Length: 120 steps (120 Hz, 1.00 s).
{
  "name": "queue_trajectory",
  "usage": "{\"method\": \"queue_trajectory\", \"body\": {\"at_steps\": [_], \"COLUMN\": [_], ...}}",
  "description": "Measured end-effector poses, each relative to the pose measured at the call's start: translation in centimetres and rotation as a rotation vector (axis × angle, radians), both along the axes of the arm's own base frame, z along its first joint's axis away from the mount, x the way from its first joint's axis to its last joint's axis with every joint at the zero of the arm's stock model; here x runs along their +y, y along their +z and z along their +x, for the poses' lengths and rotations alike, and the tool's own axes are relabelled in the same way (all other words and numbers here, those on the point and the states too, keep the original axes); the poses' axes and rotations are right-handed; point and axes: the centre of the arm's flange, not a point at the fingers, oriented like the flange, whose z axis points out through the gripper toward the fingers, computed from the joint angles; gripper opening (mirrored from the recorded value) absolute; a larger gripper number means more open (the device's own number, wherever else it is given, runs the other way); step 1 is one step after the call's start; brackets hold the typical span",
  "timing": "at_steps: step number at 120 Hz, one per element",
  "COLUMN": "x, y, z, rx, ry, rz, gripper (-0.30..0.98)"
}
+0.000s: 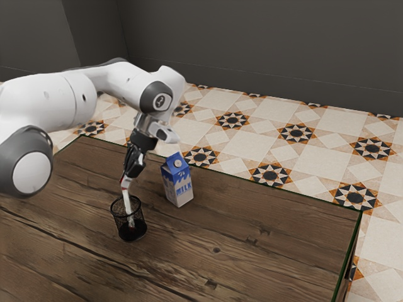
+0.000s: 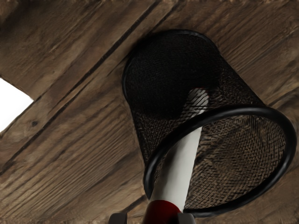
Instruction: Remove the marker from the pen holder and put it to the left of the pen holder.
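The jaws, in the exterior view, point down over the upper end of the marker (image 1: pixel 126 202); whether they pinch it or stand loosely about it, I cannot tell. The marker leans in the pen holder (image 1: pixel 118 221), its lower part inside the mesh, its upper part above the rim, which is what gives the jaws something to take. The holder stands upright on the bench (image 1: pixel 252 264), near a milk carton (image 1: pixel 179 182). Coming from above, the arm (image 1: pixel 47 100) seems chosen to draw the marker out without tipping the holder.

In the wrist view, the red band (image 2: pixel 161 212) is near the hand, and the white shaft (image 2: pixel 180 163) runs down through the holder's mouth towards its base. A lift along that slant should spare the rim (image 2: pixel 238 111) a knock; pulling sideways might drag the holder along.
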Motion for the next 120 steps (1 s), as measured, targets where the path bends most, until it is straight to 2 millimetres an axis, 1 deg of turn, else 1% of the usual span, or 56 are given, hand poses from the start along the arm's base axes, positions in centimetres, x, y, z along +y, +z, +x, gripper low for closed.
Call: {"method": "queue_trajectory", "body": {"at_steps": [6, 12, 20, 24, 30, 33, 36, 40, 48, 56, 73, 79, 83, 86, 93, 105, 110, 116, 120], "x": [0.1, 0.1, -0.1, 0.1, 0.4, 0.7, 1.3, 1.9, 3.9, 6.2, 12.5, 14.2, 15.1, 15.7, 16.6, 17.2, 17.0, 16.5, 15.4], "y": [1.0, 2.5, 4.9, 6.5, 8.9, 9.7, 10.3, 10.5, 9.1, 6.5, 0.3, -1.4, -2.2, -2.6, -3.4, -3.8, -3.6, -2.8, -1.8], "z": [-0.3, -0.7, -1.2, -1.6, -2.3, -2.6, -2.9, -3.3, -4.0, -4.7, -6.8, -7.3, -7.6, -7.8, -8.2, -8.5, -8.4, -8.1, -7.6], "rx": [-0.001, -0.006, -0.014, -0.022, -0.030, -0.028, -0.021, -0.005, 0.061, 0.142, 0.308, 0.349, 0.368, 0.379, 0.399, 0.412, 0.409, 0.380, 0.342], "ry": [0.001, 0.003, 0.000, 0.003, 0.010, 0.015, 0.024, 0.034, 0.066, 0.106, 0.211, 0.238, 0.252, 0.262, 0.280, 0.297, 0.296, 0.296, 0.281], "rz": [0.000, 0.002, 0.017, 0.033, 0.058, 0.073, 0.088, 0.109, 0.148, 0.180, 0.222, 0.224, 0.224, 0.223, 0.218, 0.206, 0.200, 0.176, 0.145], "gripper": [0.00, -0.03, -0.05, -0.06, -0.07, -0.08, -0.08, -0.09, -0.09, -0.10, -0.10, -0.10, -0.10, -0.08, 0.05, 0.27, 0.35, 0.42, 0.46]}}
